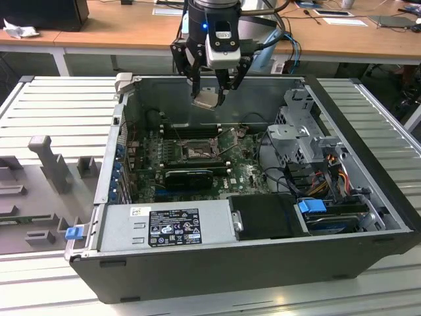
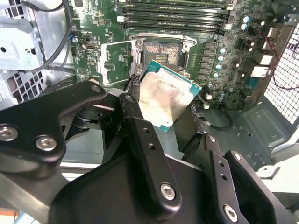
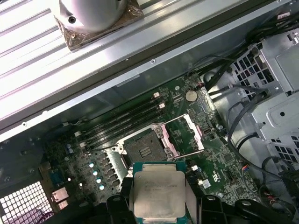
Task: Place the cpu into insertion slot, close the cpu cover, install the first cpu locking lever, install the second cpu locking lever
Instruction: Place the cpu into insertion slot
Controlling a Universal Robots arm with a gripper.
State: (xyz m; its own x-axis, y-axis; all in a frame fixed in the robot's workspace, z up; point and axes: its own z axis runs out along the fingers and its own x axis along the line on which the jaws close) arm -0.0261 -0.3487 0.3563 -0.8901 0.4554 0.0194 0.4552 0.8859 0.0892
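The cpu (image 2: 169,95) is pinched by its opposite edges in the gripper (image 1: 212,91), whose black fingers (image 2: 132,109) are pressed against the chip's sides. The pale metal face and the green border of the chip are seen in both wrist views. In the exterior view the cpu is held in the air, well apart from the insertion slot (image 1: 196,151) and higher than it, about level with the top edge of the computer case (image 1: 368,191).

The insertion slot is seen uncovered, with its dark pin field exposed inside the metal rim. The cpu cover (image 3: 184,135) is swung open and lies just beside the slot, on its hinge side, with the green board visible through its cut-out centre. A thin locking lever (image 3: 189,153) is seen just beside the cover, not latched over the slot.

On the side of the slot away from the cover, a row of small capacitors (image 3: 96,173) is mounted. Long black memory slots (image 1: 191,130) run along another side of the insertion slot, between it and the case wall. Farther from the slot, at the case's near edge in the exterior view, a grey power supply (image 1: 168,227) is fitted, and a metal drive cage (image 1: 299,131) stands beyond the cover's side. The case is carried on a ribbed metal bench (image 1: 59,105).
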